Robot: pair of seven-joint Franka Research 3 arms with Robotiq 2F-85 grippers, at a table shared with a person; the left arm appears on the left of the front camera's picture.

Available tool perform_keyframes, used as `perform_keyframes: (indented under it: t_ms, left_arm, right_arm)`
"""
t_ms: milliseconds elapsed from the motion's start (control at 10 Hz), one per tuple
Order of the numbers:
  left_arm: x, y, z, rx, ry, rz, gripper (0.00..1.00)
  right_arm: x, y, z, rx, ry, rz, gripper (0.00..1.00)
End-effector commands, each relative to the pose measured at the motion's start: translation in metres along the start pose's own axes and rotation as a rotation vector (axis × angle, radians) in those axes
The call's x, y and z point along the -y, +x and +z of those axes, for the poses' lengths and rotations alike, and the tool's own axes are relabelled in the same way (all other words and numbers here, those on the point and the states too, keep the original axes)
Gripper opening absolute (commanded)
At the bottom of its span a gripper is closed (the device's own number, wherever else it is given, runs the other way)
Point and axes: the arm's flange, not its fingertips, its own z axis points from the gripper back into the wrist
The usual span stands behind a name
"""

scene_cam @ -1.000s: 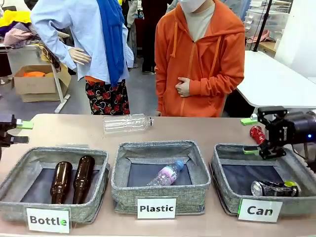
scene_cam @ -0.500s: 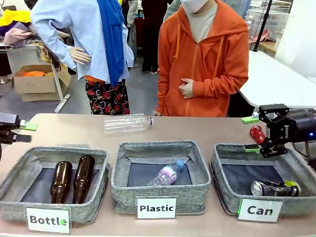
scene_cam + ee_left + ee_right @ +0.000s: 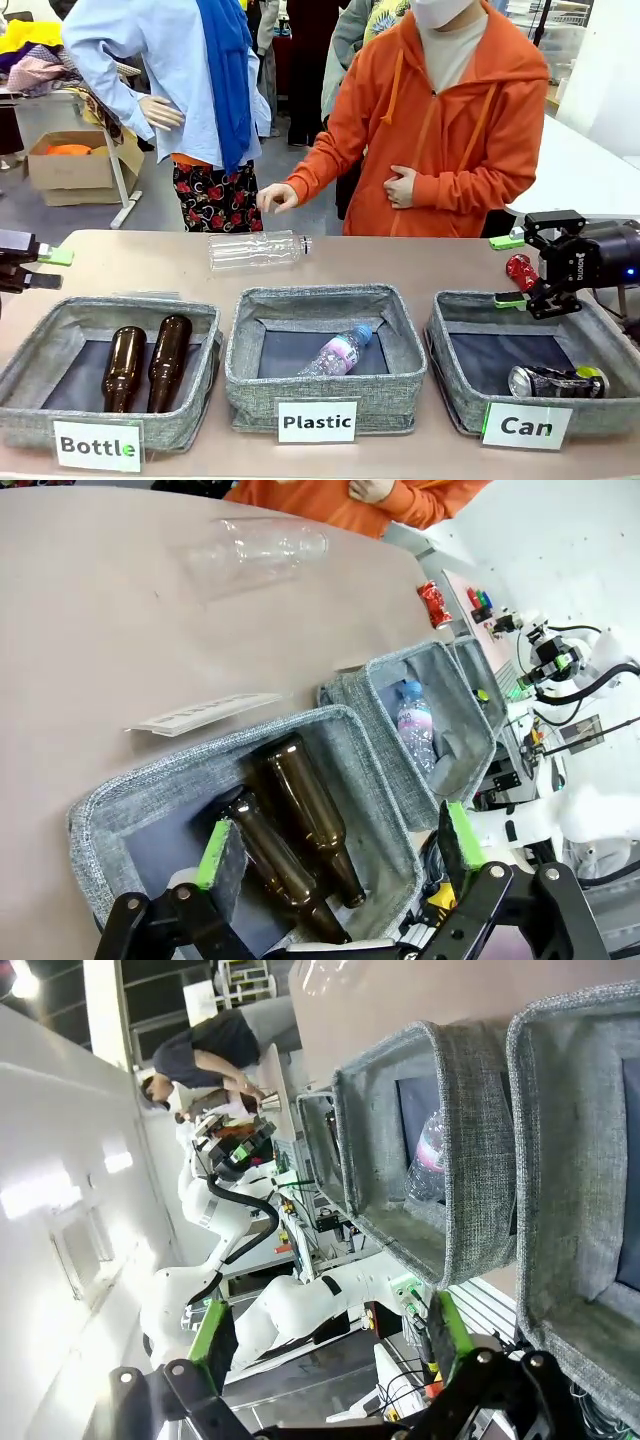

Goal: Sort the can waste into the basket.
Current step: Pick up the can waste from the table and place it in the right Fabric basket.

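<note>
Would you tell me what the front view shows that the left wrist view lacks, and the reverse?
Front view: the white labels Bottle, Plastic and Can. Left wrist view: the whole white paper strip lying flat on the table. Shared: two brown bottles, the clear bottle, the red can, the open left gripper.

I'm working in what looks like a lab or workshop room rather than a home. The beige table [image 3: 400, 265] carries a staged row of grey fabric bins with printed labels: the Bottle bin [image 3: 28, 367], the Plastic bin [image 3: 250, 395] and the Can basket [image 3: 447, 345]. Beyond the table's far edge I see bare grey floor, a cardboard box [image 3: 65, 175], a white worktable [image 3: 560, 165] and stacked clear storage drawers [image 3: 550, 40].
</note>
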Motion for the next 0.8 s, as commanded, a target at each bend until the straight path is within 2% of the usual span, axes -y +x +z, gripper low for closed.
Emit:
perform_keyframes:
  t_ms: [0,200,300,400,500,700]
  left_arm:
    - [0.000,-0.001,0.003,-0.006,-0.009,-0.005,1.00]
    - [0.000,-0.001,0.003,-0.006,-0.009,-0.005,1.00]
    - [0.000,-0.001,0.003,-0.006,-0.009,-0.005,1.00]
    - [0.000,-0.001,0.003,-0.006,-0.009,-0.005,1.00]
    - [0.000,-0.001,0.003,-0.006,-0.009,-0.005,1.00]
    - [0.000,-0.001,0.003,-0.006,-0.009,-0.005,1.00]
  right_arm:
    - [-0.003,-0.001,-0.003,0.002,0.010,-0.003,1.00]
    - [0.000,0.000,0.000,0.000,0.000,0.000,1.00]
    - [-0.012,-0.004,0.004,0.078,-0.271,0.099,1.00]
    - [-0.028,-0.006,0.015,0.215,-0.521,0.204,1.00]
    - [-0.046,-0.004,0.029,0.297,-0.706,0.281,1.00]
    - [-0.061,0.012,0.058,0.700,-1.145,0.336,1.00]
